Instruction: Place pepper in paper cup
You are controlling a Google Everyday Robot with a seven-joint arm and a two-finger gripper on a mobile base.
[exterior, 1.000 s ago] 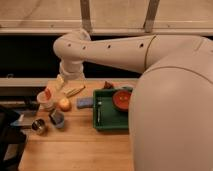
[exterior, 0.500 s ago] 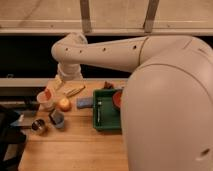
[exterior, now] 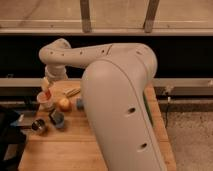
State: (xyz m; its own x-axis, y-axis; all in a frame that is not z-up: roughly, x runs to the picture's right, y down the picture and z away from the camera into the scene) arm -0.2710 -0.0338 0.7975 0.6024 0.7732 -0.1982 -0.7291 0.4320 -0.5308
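The small white paper cup (exterior: 44, 101) stands at the left side of the wooden table. A slim red-orange pepper (exterior: 48, 94) shows at the cup's rim, its lower end inside or just above the opening. My gripper (exterior: 46, 86) hangs directly above the cup, right over the pepper's top. I cannot tell whether it touches the pepper. My big white arm (exterior: 115, 100) curves in from the right and fills the middle of the view.
A round yellow-orange fruit (exterior: 64, 104) lies right of the cup. A dark blue-grey cup (exterior: 57, 118) and a shiny metal can (exterior: 38, 126) stand nearer the front. A pale yellowish item (exterior: 72, 91) lies behind the fruit. The wooden table (exterior: 55, 150) ends at the left.
The gripper has shifted left, from beside the cup to over it. The arm has swung to the left and now hides the green tray and red bowl.
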